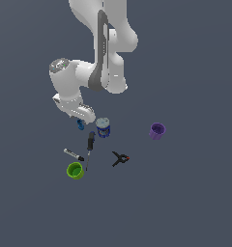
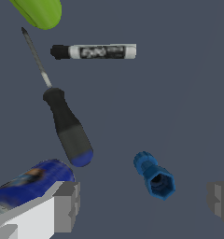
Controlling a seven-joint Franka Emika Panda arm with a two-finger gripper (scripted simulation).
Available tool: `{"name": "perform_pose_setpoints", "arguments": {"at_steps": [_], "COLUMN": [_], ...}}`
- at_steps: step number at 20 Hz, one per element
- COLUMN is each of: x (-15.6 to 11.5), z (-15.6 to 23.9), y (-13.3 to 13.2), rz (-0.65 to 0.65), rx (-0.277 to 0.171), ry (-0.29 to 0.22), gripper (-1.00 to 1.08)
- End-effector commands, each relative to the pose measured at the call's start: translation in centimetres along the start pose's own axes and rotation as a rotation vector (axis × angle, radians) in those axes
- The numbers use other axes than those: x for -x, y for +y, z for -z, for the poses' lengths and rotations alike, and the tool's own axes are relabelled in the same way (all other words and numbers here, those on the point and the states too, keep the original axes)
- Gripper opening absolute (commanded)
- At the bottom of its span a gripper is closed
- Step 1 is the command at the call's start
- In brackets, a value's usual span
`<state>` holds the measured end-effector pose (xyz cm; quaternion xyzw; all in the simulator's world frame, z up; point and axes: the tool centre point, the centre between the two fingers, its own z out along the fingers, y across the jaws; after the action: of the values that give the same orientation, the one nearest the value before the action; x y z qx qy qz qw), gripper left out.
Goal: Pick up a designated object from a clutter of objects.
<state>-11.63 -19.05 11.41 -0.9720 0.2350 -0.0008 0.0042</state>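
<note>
Gripper [image 2: 144,203] poised over the blue piece [image 2: 154,176], jaws wide and empty.

The piece stands upright between the two fingers [image 2: 67,205], so closing should catch it. In the exterior view the can [image 1: 103,128] sits at its 3 o'clock, the screwdriver [image 1: 90,143] at 5, both crowding one finger; marker [image 1: 73,155], green cup [image 1: 75,171], clamp [image 1: 120,158], purple cup [image 1: 157,130] lie clear.
</note>
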Motion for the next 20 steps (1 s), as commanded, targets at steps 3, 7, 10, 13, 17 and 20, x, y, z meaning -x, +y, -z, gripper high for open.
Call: {"name": "perform_pose_setpoints", "arguments": {"at_steps": [3,7,10,13,17,20], "x": [1.1,1.6,1.6,1.6,1.7,1.7], "z": [-1.5,-2.0,-2.0,-2.2,-3.2,-4.4], "y": [1.8,2.6,2.6,2.6,2.6,2.7], "rz": [-0.047,-0.067,-0.066,-0.066,-0.067,-0.068], "rx": [0.005,0.008,0.008,0.008,0.009,0.009], "ry": [0.001,0.001,0.000,0.000,0.000,0.000], "gripper": [1.00,1.00,1.00,1.00,1.00,1.00]}}
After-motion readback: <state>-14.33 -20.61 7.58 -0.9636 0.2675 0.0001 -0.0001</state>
